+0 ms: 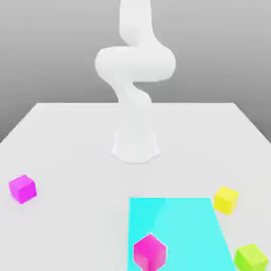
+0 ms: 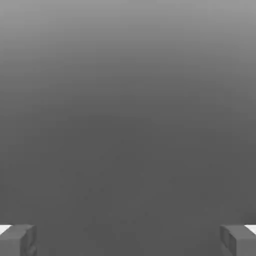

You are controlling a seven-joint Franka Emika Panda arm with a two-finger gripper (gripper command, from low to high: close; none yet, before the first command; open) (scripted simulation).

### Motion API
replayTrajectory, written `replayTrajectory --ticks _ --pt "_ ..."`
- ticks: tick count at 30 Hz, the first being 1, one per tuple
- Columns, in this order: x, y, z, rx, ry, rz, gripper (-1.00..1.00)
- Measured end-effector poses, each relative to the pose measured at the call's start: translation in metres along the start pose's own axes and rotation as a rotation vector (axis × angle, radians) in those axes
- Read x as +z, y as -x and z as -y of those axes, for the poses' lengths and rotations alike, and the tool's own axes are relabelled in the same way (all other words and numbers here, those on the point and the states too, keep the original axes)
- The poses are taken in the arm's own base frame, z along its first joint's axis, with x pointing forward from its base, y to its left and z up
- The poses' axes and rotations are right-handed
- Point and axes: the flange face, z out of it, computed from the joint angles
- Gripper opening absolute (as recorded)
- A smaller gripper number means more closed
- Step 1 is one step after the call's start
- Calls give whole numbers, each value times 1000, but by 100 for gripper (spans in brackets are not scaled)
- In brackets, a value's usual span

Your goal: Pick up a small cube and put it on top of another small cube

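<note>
The small lime-green cube (image 1: pixel 250 258) sits on the white table at the near edge, on the exterior view's right, just off the cyan patch. A bright magenta cube (image 1: pixel 150 252) stands on the near part of that patch. A second magenta cube (image 1: pixel 23 188) rests far off on the exterior view's left. My white arm (image 1: pixel 135 63) rises from its base at the table's middle and bends upward, high above all the cubes. In the hand view my gripper (image 2: pixel 128 240) is open, its grey fingertips (image 2: pixel 17 240) wide apart, with only plain grey background between them.
A yellow cube (image 1: pixel 226 199) stands beside the cyan patch (image 1: pixel 174 222) on the exterior view's right, behind the lime-green cube. The arm's round base (image 1: pixel 135 147) sits mid-table. The white table (image 1: pixel 69 143) stretches wide around it.
</note>
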Motion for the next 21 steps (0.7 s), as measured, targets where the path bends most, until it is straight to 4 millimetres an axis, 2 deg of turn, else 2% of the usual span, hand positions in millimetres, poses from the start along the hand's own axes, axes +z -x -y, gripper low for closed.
replayTrajectory --ticks 5,10,16,21 --pt "79 11 15 -202 -26 171 0" --pt "155 38 29 -400 -52 316 0" --pt "240 88 41 -643 -80 469 0" --pt "303 144 46 -859 -102 580 0"
